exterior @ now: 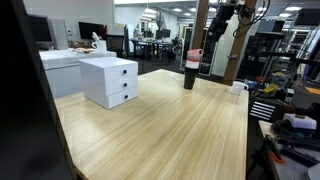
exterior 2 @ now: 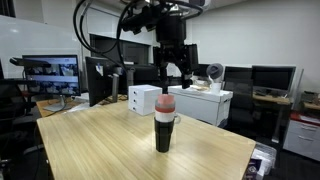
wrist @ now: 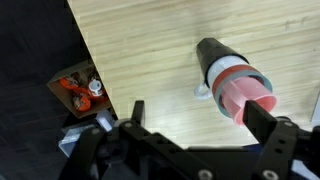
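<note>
- The fingers (wrist: 135, 112) stand wide apart with nothing between them. In the wrist view they come up from the bottom edge as two dark prongs.
- The gripper (exterior 2: 172, 74) hangs in the air, jaws pointing down, over the black cup (exterior 2: 164, 131). It is apart from the cup and touches nothing.
- The black cup stands upright on the table (exterior 2: 90, 140), with a pink insert (exterior 2: 165, 102) rising from its mouth and a pale band around that insert.
- In the wrist view the cup (wrist: 213, 58) shows from above between the two prongs, nearer the right-hand one. The pink insert (wrist: 243, 93) points toward the camera.
- In an exterior view the cup (exterior: 190, 76) stands near the far edge of the table (exterior: 160, 130), well away from the near edge.
- A white drawer unit (exterior: 110, 80) sits on the same table, well apart from the cup. It also shows behind the cup (exterior 2: 145, 98) in an exterior view.
- Past the table edge, the wrist view shows a dark box (wrist: 80, 88) below, holding orange and pale items too small to tell.
- Desks, monitors and shelving fill the room behind in both exterior views.
</note>
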Available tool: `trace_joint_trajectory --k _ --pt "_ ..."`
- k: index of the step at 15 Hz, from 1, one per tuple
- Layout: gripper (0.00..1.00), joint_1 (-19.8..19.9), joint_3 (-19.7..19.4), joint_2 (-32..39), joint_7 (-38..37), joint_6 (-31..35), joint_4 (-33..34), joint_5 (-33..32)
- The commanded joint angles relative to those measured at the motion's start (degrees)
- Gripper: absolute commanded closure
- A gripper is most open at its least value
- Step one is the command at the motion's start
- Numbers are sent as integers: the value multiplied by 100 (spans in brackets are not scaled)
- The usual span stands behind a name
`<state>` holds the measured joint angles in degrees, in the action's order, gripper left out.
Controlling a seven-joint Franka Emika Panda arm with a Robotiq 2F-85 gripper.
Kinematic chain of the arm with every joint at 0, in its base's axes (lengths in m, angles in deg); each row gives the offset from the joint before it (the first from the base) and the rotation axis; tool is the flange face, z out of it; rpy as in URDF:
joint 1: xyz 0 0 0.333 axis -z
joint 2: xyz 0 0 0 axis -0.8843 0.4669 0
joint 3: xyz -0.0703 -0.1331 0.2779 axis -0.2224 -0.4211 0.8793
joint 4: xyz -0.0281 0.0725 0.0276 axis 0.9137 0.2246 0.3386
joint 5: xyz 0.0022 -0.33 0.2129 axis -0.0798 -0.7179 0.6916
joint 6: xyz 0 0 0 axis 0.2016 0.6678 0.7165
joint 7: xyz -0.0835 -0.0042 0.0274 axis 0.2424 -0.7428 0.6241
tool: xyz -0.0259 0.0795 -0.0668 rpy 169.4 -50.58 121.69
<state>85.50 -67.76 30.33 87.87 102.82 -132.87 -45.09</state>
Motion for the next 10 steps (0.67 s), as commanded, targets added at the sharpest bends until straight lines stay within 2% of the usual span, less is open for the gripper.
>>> trace_joint_trajectory --k 1,6,10 --pt "0 76 -101 -351 -611 415 -697 63" --pt "0 53 -176 -455 -1004 1192 -1477 -94" --pt "0 47 -179 -427 -1078 1460 -1873 -274"
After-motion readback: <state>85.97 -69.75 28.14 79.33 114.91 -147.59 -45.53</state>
